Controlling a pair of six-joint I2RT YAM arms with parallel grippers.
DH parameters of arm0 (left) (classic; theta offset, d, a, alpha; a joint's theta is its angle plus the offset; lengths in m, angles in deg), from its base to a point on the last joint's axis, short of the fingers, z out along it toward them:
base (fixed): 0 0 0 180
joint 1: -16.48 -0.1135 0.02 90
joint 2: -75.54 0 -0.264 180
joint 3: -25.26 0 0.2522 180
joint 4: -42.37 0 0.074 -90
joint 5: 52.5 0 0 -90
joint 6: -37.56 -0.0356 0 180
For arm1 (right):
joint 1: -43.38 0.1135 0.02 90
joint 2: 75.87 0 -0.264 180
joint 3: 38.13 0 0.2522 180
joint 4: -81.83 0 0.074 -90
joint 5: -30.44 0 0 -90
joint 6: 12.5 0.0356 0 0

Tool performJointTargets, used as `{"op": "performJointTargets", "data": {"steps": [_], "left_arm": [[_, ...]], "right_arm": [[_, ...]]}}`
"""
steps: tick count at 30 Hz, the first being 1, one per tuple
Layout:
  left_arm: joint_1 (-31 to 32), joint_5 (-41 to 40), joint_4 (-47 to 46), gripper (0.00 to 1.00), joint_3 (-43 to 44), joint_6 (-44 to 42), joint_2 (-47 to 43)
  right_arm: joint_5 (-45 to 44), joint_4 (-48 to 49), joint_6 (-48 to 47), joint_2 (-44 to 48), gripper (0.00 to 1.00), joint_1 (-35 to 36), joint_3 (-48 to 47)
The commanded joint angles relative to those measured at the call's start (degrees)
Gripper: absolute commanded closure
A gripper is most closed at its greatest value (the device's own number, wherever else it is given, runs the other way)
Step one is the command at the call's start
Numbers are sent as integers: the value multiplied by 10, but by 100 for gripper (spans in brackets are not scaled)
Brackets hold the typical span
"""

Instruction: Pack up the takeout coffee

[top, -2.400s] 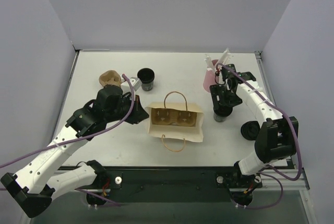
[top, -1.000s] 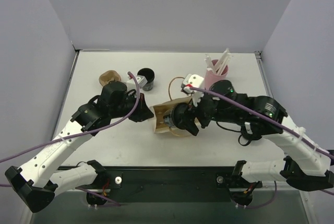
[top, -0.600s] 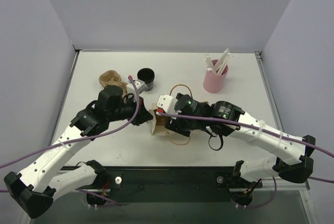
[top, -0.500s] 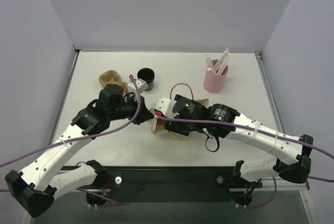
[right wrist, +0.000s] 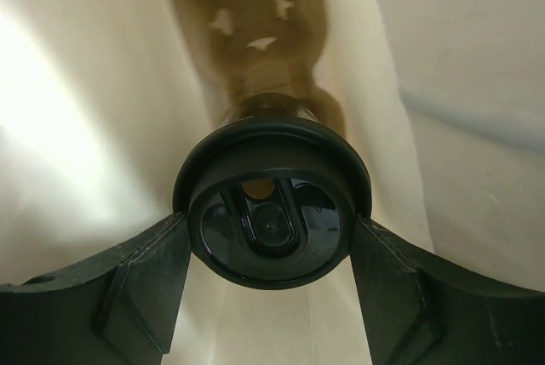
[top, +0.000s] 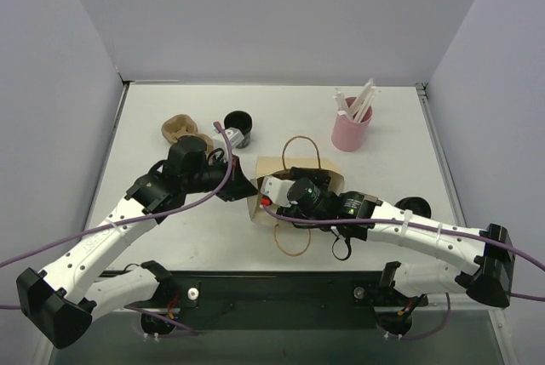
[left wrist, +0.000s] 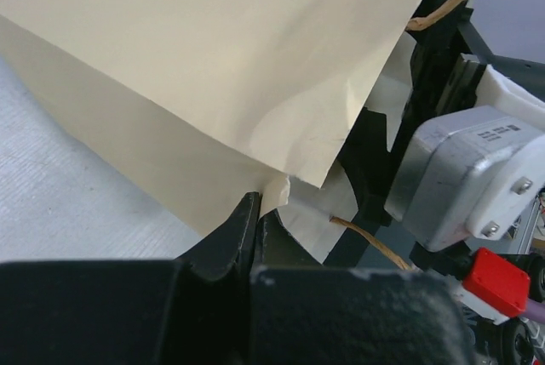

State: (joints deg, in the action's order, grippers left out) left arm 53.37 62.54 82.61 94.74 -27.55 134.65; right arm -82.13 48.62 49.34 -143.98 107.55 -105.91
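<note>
Black-lidded cup (right wrist: 271, 212) points base-first into paper bag (left wrist: 170, 59), clamped by right claw (right wrist: 269, 227); left claw (left wrist: 257, 212) pinches bag's edge.

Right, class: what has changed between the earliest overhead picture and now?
The right gripper carried the lidded cup leftward into the paper bag, which has turned. The left gripper still pinches the bag's edge. The pink stirrer cup and black cup stayed put.

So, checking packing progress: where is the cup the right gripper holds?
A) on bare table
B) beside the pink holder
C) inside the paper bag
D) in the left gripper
C: the right wrist view shows the right gripper clamping the cup between paper bag walls.
</note>
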Motion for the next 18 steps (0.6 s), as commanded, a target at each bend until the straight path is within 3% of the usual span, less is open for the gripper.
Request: {"op": "performJointTargets", "data": {"steps": [1,12,18], "left_arm": [[-3,32,-30,100,6,20,5],[-2,35,-50,100,-31,45,-14],[-2,48,-72,100,-40,60,-15]], "right_arm": [[-24,63,-40,9,67,-13,23],[93,57,-108,28,66,-91,61],[101,70,-120,12,67,-102,60]]}}
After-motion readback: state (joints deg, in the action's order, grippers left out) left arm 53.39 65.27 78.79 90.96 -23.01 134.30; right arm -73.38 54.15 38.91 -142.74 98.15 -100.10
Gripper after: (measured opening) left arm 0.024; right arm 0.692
